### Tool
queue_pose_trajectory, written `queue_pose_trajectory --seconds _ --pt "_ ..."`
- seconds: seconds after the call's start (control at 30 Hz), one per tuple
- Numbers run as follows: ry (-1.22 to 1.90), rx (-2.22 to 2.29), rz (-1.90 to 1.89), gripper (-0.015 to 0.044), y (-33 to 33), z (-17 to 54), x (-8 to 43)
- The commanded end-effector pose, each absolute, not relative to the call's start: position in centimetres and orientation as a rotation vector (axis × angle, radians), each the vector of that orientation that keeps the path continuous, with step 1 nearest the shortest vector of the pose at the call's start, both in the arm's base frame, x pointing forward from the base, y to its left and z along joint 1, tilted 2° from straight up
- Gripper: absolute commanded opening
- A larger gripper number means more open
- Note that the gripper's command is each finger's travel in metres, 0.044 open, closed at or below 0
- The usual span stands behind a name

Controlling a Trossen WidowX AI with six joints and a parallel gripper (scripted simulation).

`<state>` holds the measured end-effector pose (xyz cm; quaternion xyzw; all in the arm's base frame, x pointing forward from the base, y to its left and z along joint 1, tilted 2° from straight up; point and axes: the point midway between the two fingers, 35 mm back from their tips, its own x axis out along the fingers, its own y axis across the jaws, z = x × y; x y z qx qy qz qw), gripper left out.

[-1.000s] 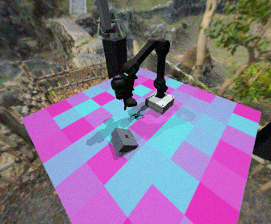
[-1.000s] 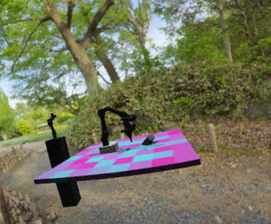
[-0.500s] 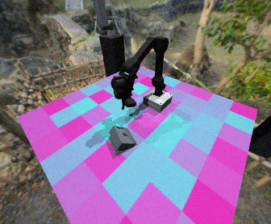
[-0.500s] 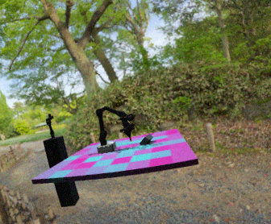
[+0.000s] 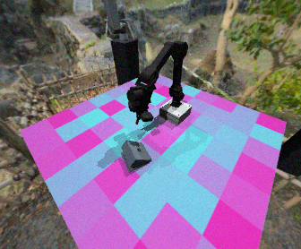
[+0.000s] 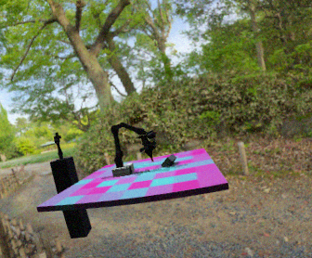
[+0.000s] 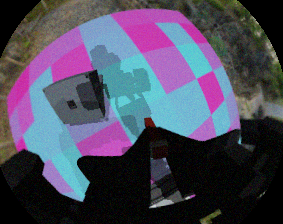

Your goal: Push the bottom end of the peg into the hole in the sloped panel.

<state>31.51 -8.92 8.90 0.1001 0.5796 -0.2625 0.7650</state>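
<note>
Top view: we look obliquely down from above the checkered table [image 5: 166, 224] [image 6: 202, 178] [image 7: 177, 70], facing the arm [image 5: 177, 67] [image 6: 116, 146], with the sloped panel [image 5: 133, 156] [image 6: 168, 161] [image 7: 58, 102] nearer us than the arm's base.
Exterior view: we stand well apart and lower, looking across the table at a shallow angle; trees fill much of our frame.
Wrist view: we ride near the gripper [image 5: 142, 120] [image 6: 152, 159] [image 7: 151, 131], closest of all, facing down at the table through a round field, the panel's holed face left.
Shared by top and exterior: arm, table, panel and a black pillar [image 5: 125, 63] [image 6: 65, 176].
Shared by top and wrist: panel and surrounding tiles.
</note>
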Motion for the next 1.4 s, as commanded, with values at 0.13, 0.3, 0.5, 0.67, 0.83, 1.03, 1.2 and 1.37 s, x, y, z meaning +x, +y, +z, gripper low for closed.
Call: queue_pose_trajectory --seconds 0.13,0.3,0.5,0.67,0.83,1.03,1.2,1.37 --pt "1.224 0.205 -0.576 0.0 -8.0 9.0 32.2" --pt "1.205 0.198 -0.576 0.0 -7.4 9.1 32.5" --pt "1.182 0.19 -0.575 0.0 -6.7 9.1 32.9" --pt "1.162 0.185 -0.574 0.0 -6.0 9.2 33.3" --pt "1.142 0.18 -0.572 0.0 -5.4 9.3 33.6" --pt "1.118 0.175 -0.57 0.0 -4.6 9.3 34.0" --pt "1.097 0.172 -0.567 0.0 -4.0 9.4 34.3" --pt "1.077 0.17 -0.564 0.0 -3.3 9.5 34.5"
